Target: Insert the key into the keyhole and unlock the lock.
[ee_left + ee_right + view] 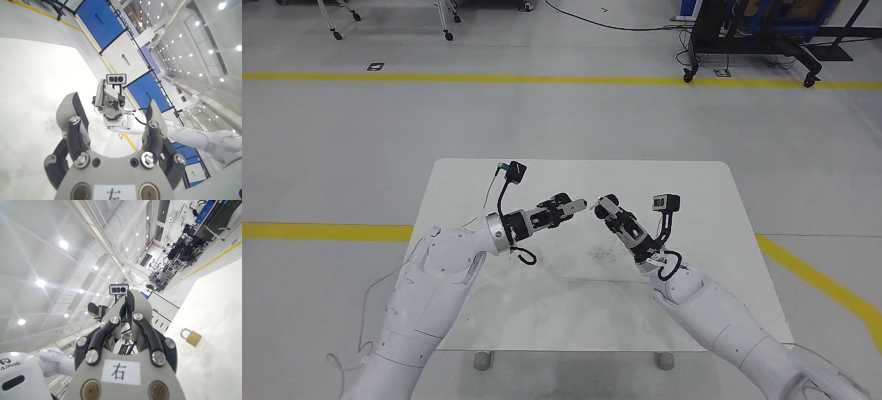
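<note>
R gripper (129,296) clenched, pads pressed together; can't tell if anything's pinched between. L gripper (578,207) released, fingers spread, facing R gripper nearly tip-to-tip above mid table (692,200). Brass padlock (191,336) lies on table, apart from R gripper.

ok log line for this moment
left gripper: open, empty | right gripper: shut, facing left gripper above table | padlock: lying on table, shackle closed, untouched
</note>
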